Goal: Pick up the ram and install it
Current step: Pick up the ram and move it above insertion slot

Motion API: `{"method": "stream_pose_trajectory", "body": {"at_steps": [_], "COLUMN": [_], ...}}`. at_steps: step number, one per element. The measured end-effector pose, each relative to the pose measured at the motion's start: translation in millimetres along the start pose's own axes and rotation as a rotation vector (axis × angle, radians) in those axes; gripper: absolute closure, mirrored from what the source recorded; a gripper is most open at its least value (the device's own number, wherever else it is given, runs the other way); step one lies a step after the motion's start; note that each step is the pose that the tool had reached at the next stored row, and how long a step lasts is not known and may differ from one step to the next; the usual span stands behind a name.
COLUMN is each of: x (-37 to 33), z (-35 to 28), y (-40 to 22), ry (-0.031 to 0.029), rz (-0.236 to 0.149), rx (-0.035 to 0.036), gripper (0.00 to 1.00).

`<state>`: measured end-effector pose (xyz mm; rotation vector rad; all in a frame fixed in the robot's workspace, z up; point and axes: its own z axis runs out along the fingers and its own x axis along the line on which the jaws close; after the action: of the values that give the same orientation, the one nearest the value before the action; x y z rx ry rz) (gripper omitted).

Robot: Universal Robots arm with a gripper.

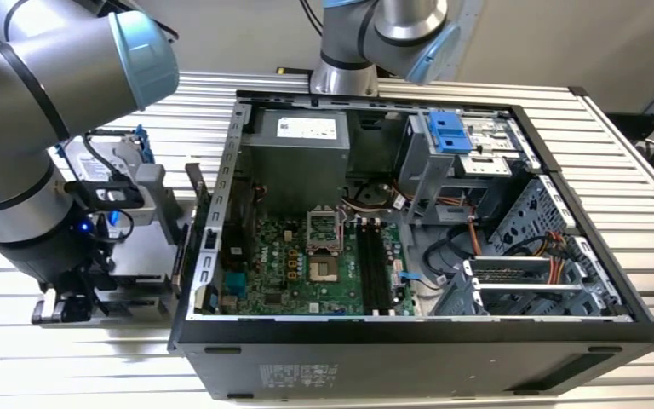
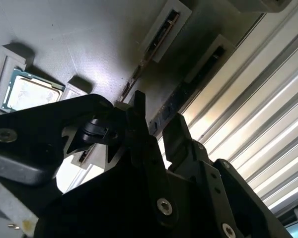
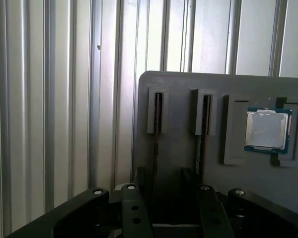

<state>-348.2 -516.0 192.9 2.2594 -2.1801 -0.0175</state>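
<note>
Two ram sticks stand on edge in slots of a grey holder tray (image 3: pixel 179 84) beside the computer case. In both wrist views my gripper (image 3: pixel 164 174) (image 2: pixel 156 118) is open and low over the tray. Its two black fingers straddle the ram (image 3: pixel 157 111) (image 2: pixel 183 95) that lies farther from the processor chip. The other ram (image 3: pixel 205 124) (image 2: pixel 139 67) runs just outside one finger. In the exterior view the gripper (image 1: pixel 64 305) hangs at the left, outside the case. The long black motherboard slots (image 1: pixel 375 264) lie inside the case.
A processor chip (image 3: pixel 266 130) (image 2: pixel 27 91) rests in a pocket of the tray. The open computer case (image 1: pixel 418 328) stands on the ribbed metal table (image 1: pixel 633 170), with a blue-framed drive (image 1: pixel 446 132) at its back. A second arm's base (image 1: pixel 344 77) stands behind the case.
</note>
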Motion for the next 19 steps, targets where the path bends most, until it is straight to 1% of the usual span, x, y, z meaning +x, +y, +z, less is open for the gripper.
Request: {"method": "stream_pose_trajectory", "body": {"at_steps": [12, 14, 18, 19], "x": [0.4, 1.8, 1.9, 1.9], "z": [0.0, 0.0, 0.0, 0.0], "y": [0.0, 0.1, 0.1, 0.0], "ry": [0.0, 0.0012, 0.0016, 0.0016], "rz": [-0.001, -0.001, -0.001, -0.001], "rx": [0.0, -0.0008, -0.0008, -0.0008], "gripper": [0.0, 0.0, 0.0, 1.0]}}
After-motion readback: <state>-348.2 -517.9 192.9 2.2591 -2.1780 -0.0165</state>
